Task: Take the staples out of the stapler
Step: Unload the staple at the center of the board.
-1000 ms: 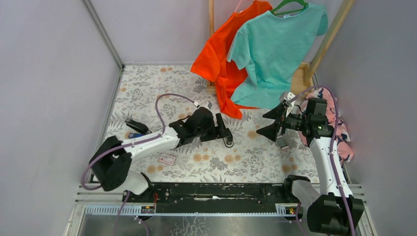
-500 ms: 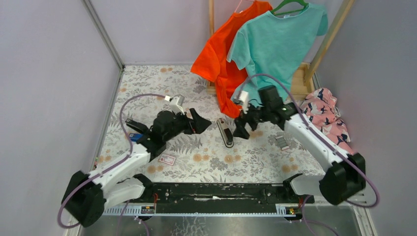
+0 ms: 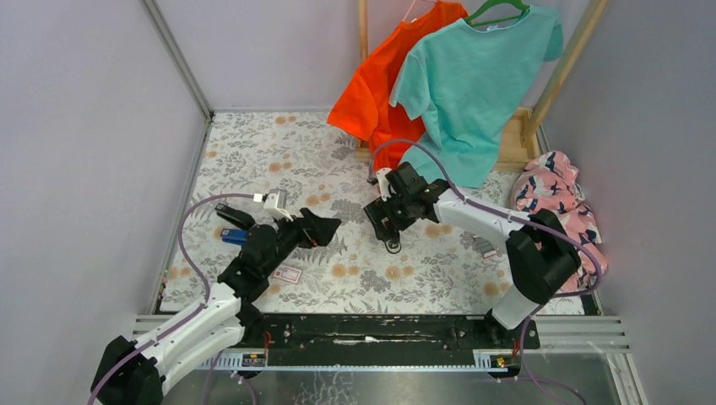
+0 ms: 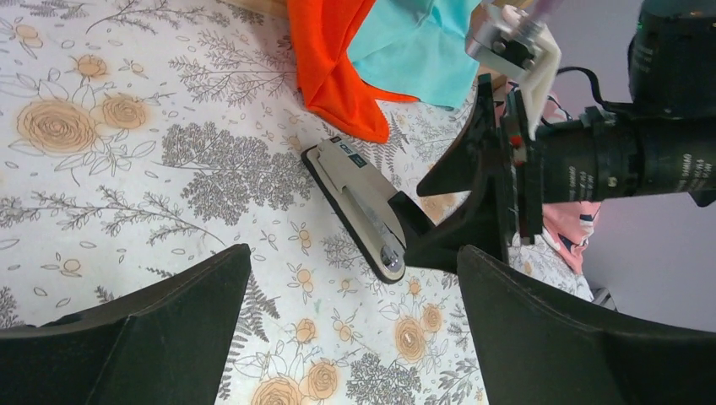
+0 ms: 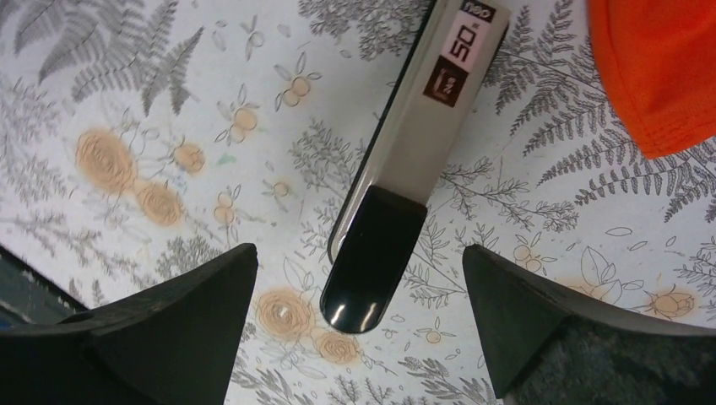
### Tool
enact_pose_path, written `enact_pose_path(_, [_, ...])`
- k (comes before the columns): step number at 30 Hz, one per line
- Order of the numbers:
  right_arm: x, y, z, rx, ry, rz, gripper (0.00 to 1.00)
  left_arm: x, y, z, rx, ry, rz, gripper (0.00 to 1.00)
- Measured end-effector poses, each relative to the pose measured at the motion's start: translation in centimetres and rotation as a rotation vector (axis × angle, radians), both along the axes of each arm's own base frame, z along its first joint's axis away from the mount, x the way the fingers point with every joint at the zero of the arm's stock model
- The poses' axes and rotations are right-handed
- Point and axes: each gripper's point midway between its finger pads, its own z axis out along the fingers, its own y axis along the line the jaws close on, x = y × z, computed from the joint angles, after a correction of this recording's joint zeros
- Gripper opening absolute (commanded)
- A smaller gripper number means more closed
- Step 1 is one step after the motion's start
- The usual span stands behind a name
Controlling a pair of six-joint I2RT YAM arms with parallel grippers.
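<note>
We see a table [image 3: 279,143] under a floral cloth, walled on the left and right. A teal shirt [image 3: 473,84] and an orange shirt [image 3: 371,93] hang on hangers over the far edge, right of centre. A pink patterned cloth [image 3: 561,198] lies bunched at the right edge. The left arm [image 3: 211,308] reaches in from the near left corner. Its left gripper [image 3: 323,228] sits left of the table's middle, jaws spread wide with nothing between them. It points across at the right gripper. The right arm [image 3: 490,221] bends in from the right. The right gripper [image 3: 384,221] is over the middle of the table, jaws spread wide and holding nothing. The stapler [image 5: 414,143] lies flat on the cloth near the middle of the table, just near of the orange shirt's hem. It sits below the right gripper and lines up with the gap between the fingers; we see no contact. Its black end faces the near edge, its silver-grey top carries a small label. A blue-and-black bar [image 3: 236,217] lies near the left edge. A red-and-white card [image 3: 287,274] lies toward the near edge, left of centre.
</note>
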Motion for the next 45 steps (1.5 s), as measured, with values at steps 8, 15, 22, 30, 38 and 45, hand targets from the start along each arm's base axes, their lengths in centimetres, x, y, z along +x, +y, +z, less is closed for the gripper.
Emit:
enact_pose_path(8, [1.1, 0.6, -2.8, -0.076, 0.026, -0.116, 0.52, -0.7, 0.6, 0.8, -0.038, -0.050, 0.007, 1.00])
enact_pose_path(15, [1.6, 0.2, -2.9, -0.136, -0.004, -0.142, 0.40, -0.8, 0.9, 1.8, -0.065, -0.090, 0.014, 1.00])
enact_pose_path(22, [1.9, 0.0, -2.9, -0.156, -0.011, -0.153, 0.24, -0.9, 0.8, 2.0, -0.072, -0.100, 0.013, 1.00])
enact_pose_path(30, [1.9, -0.2, -2.7, -0.158, -0.022, -0.089, 0.00, -1.7, 0.1, 0.8, -0.089, -0.108, -0.045, 1.00])
enact_pose_path(38, [1.5, -4.5, 1.8, 0.164, 0.055, -0.057, 0.00, -2.8, -1.8, 1.3, -0.185, -0.159, -0.164, 1.00])
enact_pose_path(45, [1.8, -7.8, 7.1, 0.431, -0.040, -0.086, 0.00, -3.0, -3.5, 1.3, -0.242, -0.156, -0.248, 1.00])
